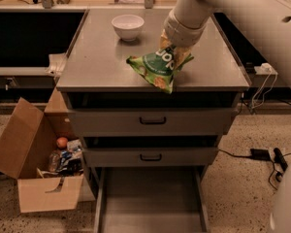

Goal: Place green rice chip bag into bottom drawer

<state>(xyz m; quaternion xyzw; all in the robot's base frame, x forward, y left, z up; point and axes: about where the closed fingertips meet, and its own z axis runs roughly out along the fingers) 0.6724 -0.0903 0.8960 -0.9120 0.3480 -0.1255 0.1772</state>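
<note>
Jaws grip green rice chip bag (157,70) over cabinet top (94,57)

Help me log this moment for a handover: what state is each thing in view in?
gripper: over the cabinet top, shut on the green rice chip bag
green rice chip bag: gripped at its top, hanging tilted
bottom drawer: pulled open
middle drawer: shut
top drawer: shut
white bowl: upright on the cabinet top
cardboard box: open, clutter inside
</note>
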